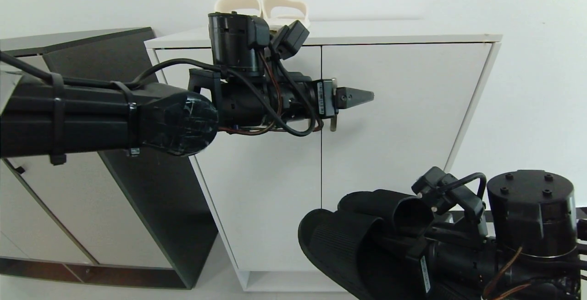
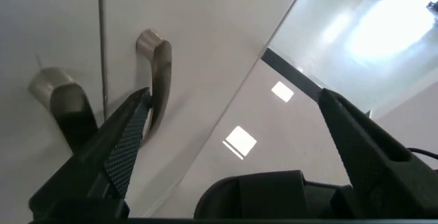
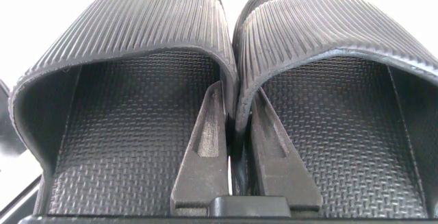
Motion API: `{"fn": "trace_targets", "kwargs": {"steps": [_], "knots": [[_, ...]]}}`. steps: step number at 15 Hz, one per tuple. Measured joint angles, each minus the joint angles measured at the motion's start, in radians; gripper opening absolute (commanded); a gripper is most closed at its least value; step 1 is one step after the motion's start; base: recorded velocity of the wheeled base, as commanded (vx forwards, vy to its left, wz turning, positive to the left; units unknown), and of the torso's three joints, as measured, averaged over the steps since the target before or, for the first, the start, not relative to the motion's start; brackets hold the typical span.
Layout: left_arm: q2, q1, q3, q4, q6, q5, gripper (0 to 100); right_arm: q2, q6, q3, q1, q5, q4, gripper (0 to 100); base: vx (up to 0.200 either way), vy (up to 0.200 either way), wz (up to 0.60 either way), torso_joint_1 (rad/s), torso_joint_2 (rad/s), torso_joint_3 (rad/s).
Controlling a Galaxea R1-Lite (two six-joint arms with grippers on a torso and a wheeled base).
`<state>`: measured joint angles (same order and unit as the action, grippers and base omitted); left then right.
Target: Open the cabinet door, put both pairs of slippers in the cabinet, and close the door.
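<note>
Plain white wall (image 1: pixel 541 107) backs a white two-door cabinet (image 1: pixel 403 107) whose doors are both shut, with a dark grey cabinet (image 1: pixel 151 190) standing just beside it on the left. A pair of cream moulded slippers (image 1: pixel 261 7) rests on the cabinet top near the back edge. The left gripper (image 1: pixel 364 96) hangs at the centre seam with its jaws spread wide, one fingertip (image 2: pixel 133 125) just beside a curved brushed-metal handle (image 2: pixel 157 66) but not around it. Low in front of the right door, the right gripper (image 3: pixel 236 94) is clenched on a pair of black ribbed rubber slippers (image 1: pixel 348 240), pinching the two inner strap edges together. The door-opening step seems barely begun. The likeliest slip is the left jaws closing on air or skidding off the thin, smooth handle, since the finger sits beside it. A door swinging outward could also strike the black pair held close before it, and that narrow pinch on soft straps may let one slipper sag or drop.
</note>
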<state>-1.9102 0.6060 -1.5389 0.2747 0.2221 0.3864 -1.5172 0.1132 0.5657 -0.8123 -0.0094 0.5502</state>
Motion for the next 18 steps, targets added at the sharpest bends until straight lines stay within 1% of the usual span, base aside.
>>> {"fn": "trace_targets", "kwargs": {"steps": [1,5,9,12,15,18], "knots": [[-0.004,0.000,-0.001,0.000,0.000,0.000,0,-0.001,0.000,-0.001,0.000,0.000,0.000,0,0.000,0.000,0.00,0.000,0.00,0.000],[-0.013,-0.002,-0.001,-0.001,0.000,-0.005,0,-0.003,0.000,-0.004,-0.001,0.000,0.000,0,0.000,0.000,0.00,0.000,0.00,0.000],[-0.003,0.007,0.009,0.001,-0.001,-0.020,0,0.007,-0.001,-0.025,-0.001,0.079,0.000,0,0.000,0.000,0.00,0.000,0.00,0.000],[0.025,0.012,0.051,0.004,0.000,-0.017,0,0.039,-0.002,-0.049,-0.001,0.174,0.001,0,0.000,0.000,0.00,0.000,0.00,0.000],[0.090,0.037,0.122,0.003,0.000,-0.016,0,0.067,-0.017,-0.066,0.000,0.186,-0.001,0,0.000,0.000,0.00,0.000,0.00,0.000],[0.165,0.084,0.193,0.002,0.000,-0.020,0,0.082,-0.052,-0.085,-0.004,0.199,-0.001,0,0.000,0.000,0.00,0.000,0.00,0.000]]}}
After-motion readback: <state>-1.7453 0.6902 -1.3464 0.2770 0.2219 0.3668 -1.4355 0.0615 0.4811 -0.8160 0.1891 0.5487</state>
